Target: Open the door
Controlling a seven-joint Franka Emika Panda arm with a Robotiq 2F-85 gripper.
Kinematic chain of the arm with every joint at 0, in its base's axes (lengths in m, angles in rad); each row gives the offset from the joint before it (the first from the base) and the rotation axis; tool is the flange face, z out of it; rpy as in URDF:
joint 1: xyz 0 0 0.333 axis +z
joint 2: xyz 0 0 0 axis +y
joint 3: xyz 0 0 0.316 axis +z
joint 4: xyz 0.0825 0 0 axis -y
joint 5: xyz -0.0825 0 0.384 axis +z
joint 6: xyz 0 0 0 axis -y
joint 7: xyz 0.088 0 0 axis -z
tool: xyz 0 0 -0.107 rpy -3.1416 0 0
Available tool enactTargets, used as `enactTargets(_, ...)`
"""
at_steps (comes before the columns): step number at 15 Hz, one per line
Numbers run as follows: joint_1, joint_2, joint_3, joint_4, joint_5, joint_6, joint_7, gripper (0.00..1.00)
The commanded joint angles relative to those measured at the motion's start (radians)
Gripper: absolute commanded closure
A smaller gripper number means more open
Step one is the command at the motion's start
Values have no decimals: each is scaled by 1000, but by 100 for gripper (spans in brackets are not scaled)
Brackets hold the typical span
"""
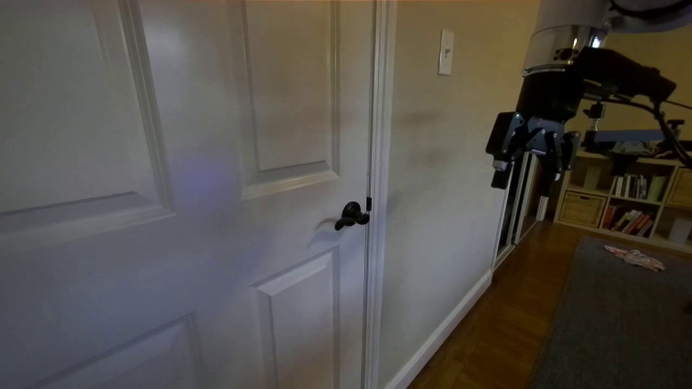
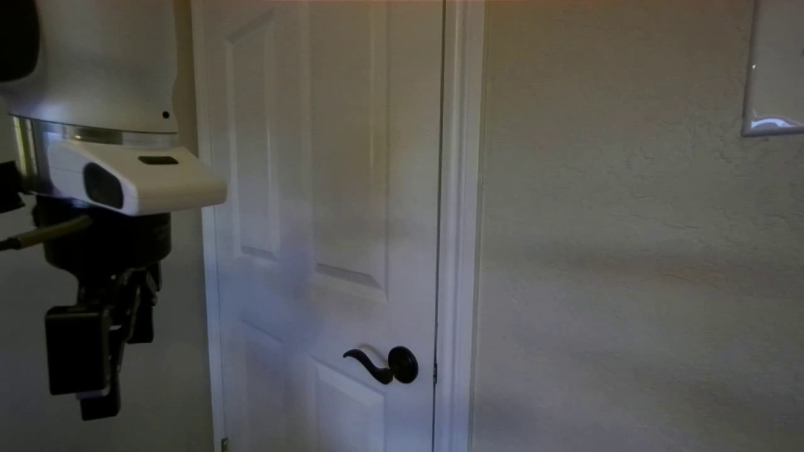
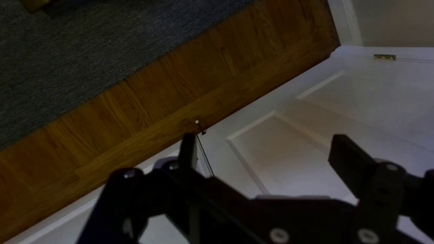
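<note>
The white panelled door (image 1: 211, 243) stands closed in its frame; it also shows in an exterior view (image 2: 348, 163) and in the wrist view (image 3: 373, 105). Its dark lever handle (image 1: 352, 216) is near the door's edge beside the frame; it also shows in an exterior view (image 2: 402, 365). The handle does not show in the wrist view. My gripper (image 1: 527, 177) hangs pointing down, apart from the door and handle. It also shows in an exterior view (image 2: 103, 376). In the wrist view the gripper's fingers (image 3: 266, 154) are spread wide with nothing between them.
A plain wall (image 1: 443, 227) with a light switch (image 1: 446, 52) adjoins the door frame (image 1: 381, 162). A door stop (image 3: 200, 127) is low by the door. A grey rug (image 1: 611, 324) lies on the wood floor. A bookshelf (image 1: 594, 190) stands at the back.
</note>
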Motion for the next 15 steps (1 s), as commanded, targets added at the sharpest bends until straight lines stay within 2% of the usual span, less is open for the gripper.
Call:
enactTargets(1,6,59,-1,29,-8,18,50,0)
enactTargets(9,39,405,-9,290,56,119,353,0)
enactTargets(13,50,521,0,417,169,173,448,0)
enactTargets(15,57,552,6,453,225,250,475,0)
